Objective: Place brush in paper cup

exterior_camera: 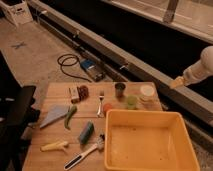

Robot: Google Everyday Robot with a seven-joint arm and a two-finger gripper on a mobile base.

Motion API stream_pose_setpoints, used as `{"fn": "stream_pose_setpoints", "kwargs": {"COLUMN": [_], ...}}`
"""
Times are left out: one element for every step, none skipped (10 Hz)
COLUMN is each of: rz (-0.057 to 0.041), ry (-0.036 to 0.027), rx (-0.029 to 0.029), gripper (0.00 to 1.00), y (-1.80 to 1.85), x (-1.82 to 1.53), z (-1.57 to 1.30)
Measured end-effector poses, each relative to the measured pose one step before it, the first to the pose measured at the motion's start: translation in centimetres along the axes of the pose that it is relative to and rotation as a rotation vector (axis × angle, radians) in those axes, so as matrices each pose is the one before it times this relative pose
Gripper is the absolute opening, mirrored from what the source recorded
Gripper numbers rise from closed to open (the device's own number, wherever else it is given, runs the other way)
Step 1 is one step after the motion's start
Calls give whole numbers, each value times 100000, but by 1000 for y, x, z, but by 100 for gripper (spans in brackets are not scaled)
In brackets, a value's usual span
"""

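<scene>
The brush [84,153] lies slantwise near the front edge of the wooden table [60,90], its dark handle pointing front-left and its whitish head beside the yellow bin. A white paper cup [147,91] stands upright at the table's back right corner. My gripper [176,83] hangs in the air off the table's right side, above and to the right of the cup and far from the brush. Nothing shows in it.
A large yellow bin [145,120] fills the table's right front. Also on the table are a silver fork [101,103], a dark cup [120,89], a green cup [131,101], a teal object [86,132], a yellow banana-shaped thing [54,146] and a grey cloth [52,116]. A black chair [15,112] stands at the left.
</scene>
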Motion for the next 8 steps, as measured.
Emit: {"fn": "stream_pose_setpoints", "kwargs": {"rz": [-15,22,-5,-1,-188,-1064,-4145,-6093], "ry": [1,3,-2,6,-31,-314,-412,-246], "rx": [2,-5,1,2,118,141,65,-240], "gripper": [62,62,62,62,62,62,62,62], "y": [-1,1,0,-2,28,86,405,975], "x": [0,1,-1,3,-5,-81,-181,-390], "z": [0,2,0,2,-47,-144,-524,-416]}}
